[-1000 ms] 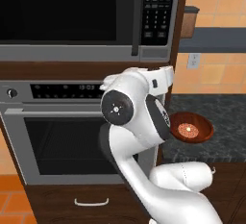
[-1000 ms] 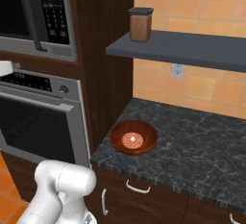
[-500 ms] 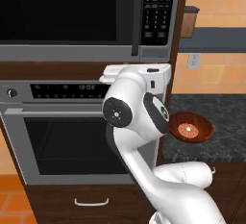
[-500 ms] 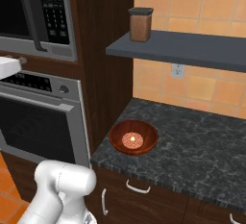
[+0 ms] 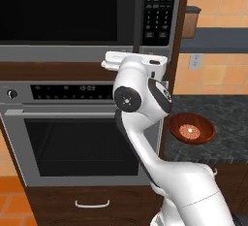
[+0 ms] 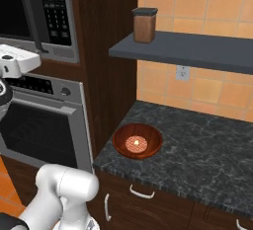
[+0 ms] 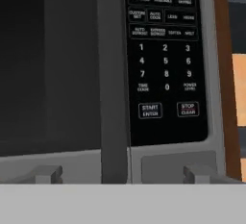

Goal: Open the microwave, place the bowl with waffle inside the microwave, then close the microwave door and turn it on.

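Currently no step is complete: the microwave door [image 7: 57,69] is closed, the pincer [image 7: 122,174] faces it, spread wide and empty; bowl [image 6: 137,140] with waffle [image 6: 136,143] sits on the desk [image 6: 207,165].

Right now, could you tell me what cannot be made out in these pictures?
- Microwave: top and left side cut off by the left base view's edges.
- Microwave door: interior hidden behind its dark glass in the hand view.
- Gripper: finger tips partly cut off at the hand view's bottom.
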{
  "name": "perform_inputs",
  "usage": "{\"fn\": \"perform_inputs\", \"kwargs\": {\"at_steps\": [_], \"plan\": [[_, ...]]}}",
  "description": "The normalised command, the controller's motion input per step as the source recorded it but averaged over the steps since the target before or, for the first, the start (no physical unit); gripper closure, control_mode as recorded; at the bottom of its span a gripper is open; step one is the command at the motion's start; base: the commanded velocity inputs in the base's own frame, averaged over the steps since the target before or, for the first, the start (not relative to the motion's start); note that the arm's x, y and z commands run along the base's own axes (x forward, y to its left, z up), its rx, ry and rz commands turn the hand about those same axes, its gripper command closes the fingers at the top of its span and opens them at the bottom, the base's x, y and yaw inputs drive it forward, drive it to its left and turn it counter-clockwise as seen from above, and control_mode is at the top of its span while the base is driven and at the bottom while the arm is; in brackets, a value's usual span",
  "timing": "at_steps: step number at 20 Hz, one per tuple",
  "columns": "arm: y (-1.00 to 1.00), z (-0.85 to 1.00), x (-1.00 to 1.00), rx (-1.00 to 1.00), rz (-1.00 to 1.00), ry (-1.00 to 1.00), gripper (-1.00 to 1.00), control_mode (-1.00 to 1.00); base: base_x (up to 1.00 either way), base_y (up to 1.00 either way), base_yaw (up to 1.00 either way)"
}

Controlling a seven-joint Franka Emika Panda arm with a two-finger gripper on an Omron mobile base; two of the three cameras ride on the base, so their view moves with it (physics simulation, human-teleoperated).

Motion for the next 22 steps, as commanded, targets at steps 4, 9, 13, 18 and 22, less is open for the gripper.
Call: {"fn": "perform_inputs", "kwargs": {"at_steps": [4, 9, 13, 18, 22], "plan": [[0.25, 0.25, 0.51, 0.08, 0.00, 0.00, -1.00, -1.00, 0.00, 0.00, 0.00], [0.34, 0.02, 0.25, 0.00, 0.00, -0.08, -1.00, -1.00, 0.00, 0.00, 0.00], [-0.23, 0.25, -0.07, 0.00, 0.00, -0.36, -1.00, -1.00, 0.00, 0.00, 0.00], [-0.23, 0.21, 0.01, 0.00, 0.09, -0.23, -1.00, -1.00, 0.00, 0.00, 0.00], [-0.08, 0.14, 0.08, 0.00, 0.16, 0.00, -1.00, -1.00, 0.00, 0.00, 0.00]]}}
